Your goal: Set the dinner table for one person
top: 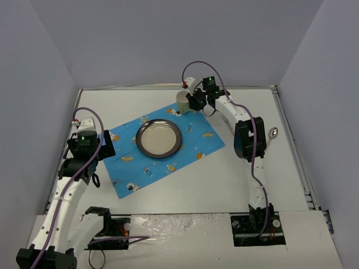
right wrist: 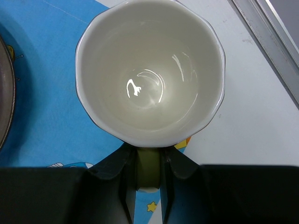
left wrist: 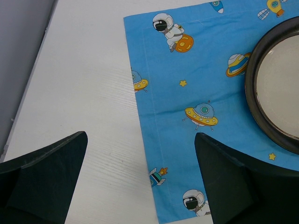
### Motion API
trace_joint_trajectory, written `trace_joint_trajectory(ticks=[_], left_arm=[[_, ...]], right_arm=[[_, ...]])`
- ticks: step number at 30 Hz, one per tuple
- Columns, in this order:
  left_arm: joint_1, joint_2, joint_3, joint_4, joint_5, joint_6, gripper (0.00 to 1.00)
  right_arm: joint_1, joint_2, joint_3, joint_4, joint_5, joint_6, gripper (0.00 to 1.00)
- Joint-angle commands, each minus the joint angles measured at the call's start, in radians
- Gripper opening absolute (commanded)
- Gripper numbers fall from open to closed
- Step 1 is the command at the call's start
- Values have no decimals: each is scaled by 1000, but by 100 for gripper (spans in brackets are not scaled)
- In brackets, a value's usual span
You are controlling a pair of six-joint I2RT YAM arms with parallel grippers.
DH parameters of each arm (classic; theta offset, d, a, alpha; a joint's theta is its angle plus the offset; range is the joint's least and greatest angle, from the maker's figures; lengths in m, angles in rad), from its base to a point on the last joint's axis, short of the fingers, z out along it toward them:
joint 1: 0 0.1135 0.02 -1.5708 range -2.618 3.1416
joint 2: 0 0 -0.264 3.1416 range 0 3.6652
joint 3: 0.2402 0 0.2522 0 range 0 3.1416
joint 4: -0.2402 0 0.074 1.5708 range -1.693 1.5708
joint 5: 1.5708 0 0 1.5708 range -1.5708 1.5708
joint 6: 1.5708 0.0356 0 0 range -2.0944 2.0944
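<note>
On the white dinner table (top: 185, 190) lies a blue space-print placemat (top: 196, 143) with a dark-rimmed round plate (top: 159, 138) at its middle. At the mat's far corner is a cream cup (top: 182, 101). My right gripper (top: 196, 101) is shut on its olive handle (right wrist: 149, 168), and the wrist view looks straight down into the empty cup (right wrist: 149, 70). Whether the cup rests on the mat or hangs just above it, I cannot tell. My left gripper (left wrist: 140, 186) stands open over the placemat's left edge (left wrist: 140, 121), nothing between its fingers, with the plate (left wrist: 275, 84) to its right.
A metal spoon (top: 273, 132) lies on the table to the right of the right arm. Lavender walls (top: 33, 112) close in the table on three sides. The table's metal rim (right wrist: 266, 37) runs close behind the cup.
</note>
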State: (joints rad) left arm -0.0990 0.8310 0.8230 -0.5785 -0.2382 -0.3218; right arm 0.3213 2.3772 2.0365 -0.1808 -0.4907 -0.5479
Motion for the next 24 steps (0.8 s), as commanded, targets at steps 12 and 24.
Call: trace_joint_trajectory(ticks=[12, 24], left_arm=[[-5, 0, 13, 31, -20, 15, 97], [-5, -20, 17, 32, -13, 13, 97]], right_arm=[[-11, -108, 9, 72, 55, -1, 54], [-72, -401, -209, 80, 84, 103, 76]])
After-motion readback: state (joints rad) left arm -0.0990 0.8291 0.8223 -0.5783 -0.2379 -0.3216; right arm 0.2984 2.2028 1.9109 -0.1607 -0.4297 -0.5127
